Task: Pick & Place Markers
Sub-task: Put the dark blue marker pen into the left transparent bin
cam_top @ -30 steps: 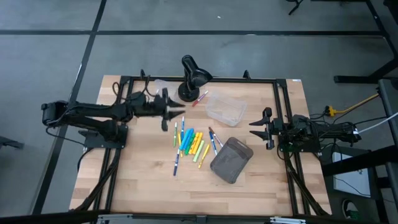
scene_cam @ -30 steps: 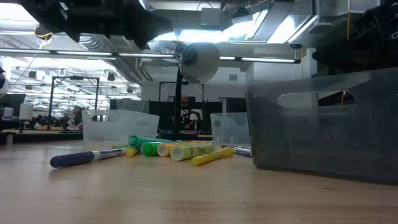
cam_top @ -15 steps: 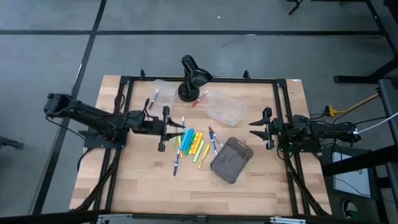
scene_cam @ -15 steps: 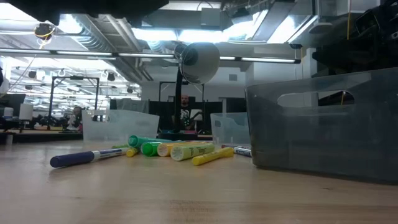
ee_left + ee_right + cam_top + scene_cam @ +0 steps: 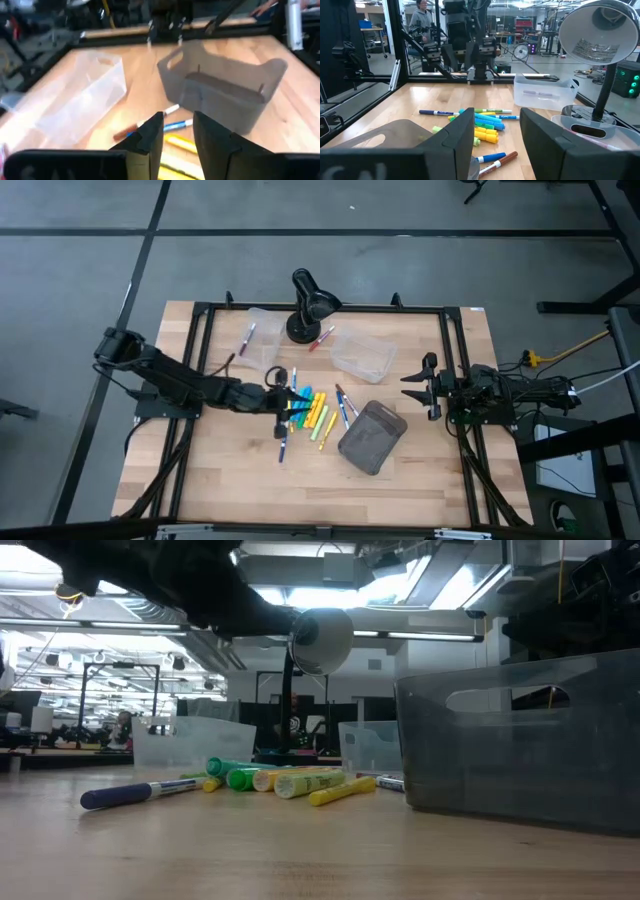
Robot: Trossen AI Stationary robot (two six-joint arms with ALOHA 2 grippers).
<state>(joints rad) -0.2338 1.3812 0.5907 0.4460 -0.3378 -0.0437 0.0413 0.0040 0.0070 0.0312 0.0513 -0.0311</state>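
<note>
The markers lie loose in a heap on the wooden table's middle; the low view shows them side by side, with a blue one apart. One marker lies in the far-left clear bin, and a red one lies beside the lamp. My left gripper hovers over the heap's left end, open, with nothing between its fingers. My right gripper waits open at the table's right side.
A grey bin stands right of the heap, toward the near edge. A second clear bin sits behind it. A black desk lamp stands at the far middle. Bare wood lies along the near edge.
My left gripper has swung from beside the far-left clear bin toward the near edge and down, ending over the left end of the marker heap. The marker inside that bin has come into sight as the arm cleared it.
</note>
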